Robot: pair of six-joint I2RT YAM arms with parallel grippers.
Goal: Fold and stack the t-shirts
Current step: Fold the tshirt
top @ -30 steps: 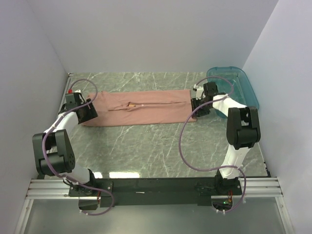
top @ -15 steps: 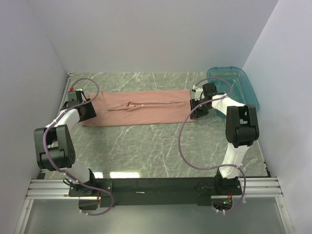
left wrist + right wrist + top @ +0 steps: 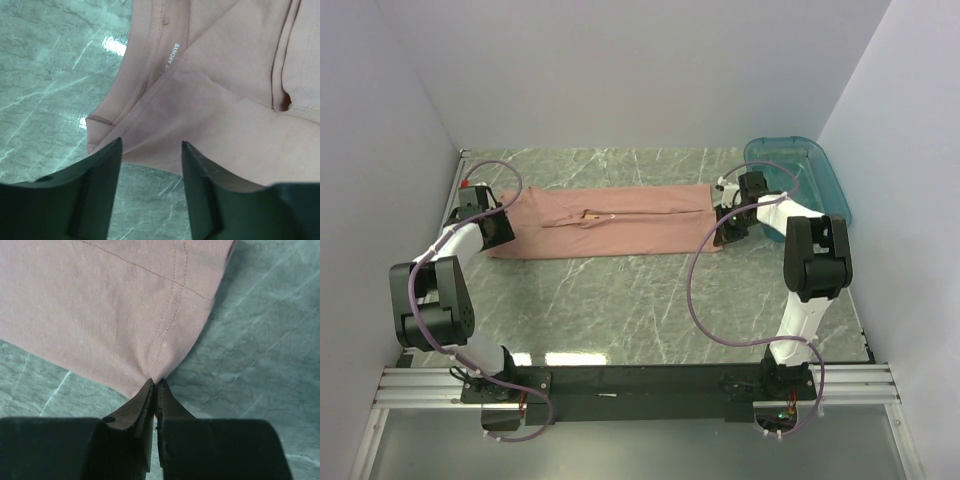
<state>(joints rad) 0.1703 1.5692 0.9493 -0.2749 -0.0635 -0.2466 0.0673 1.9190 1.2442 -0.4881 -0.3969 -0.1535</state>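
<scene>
One salmon-pink t-shirt (image 3: 610, 225) lies folded into a long strip across the back of the table. My left gripper (image 3: 500, 226) is at its left end, by the collar (image 3: 150, 60) with small white lettering. In the left wrist view the left gripper (image 3: 151, 150) is open, and the shirt's near edge (image 3: 225, 150) lies between its fingers with the fingertips over the cloth. My right gripper (image 3: 722, 226) is at the strip's right end. The right wrist view shows the right gripper (image 3: 155, 384) shut on the near hem corner of the t-shirt (image 3: 100, 300), puckering the cloth.
A teal plastic tub (image 3: 815, 172) stands at the back right, close behind the right arm. The marble tabletop (image 3: 620, 300) stretches in front of the shirt. White walls enclose the left, back and right sides.
The right gripper has shut on the shirt's hem corner. The left gripper has shifted slightly back and left along the shirt's end, and its jaws have narrowed a little.
</scene>
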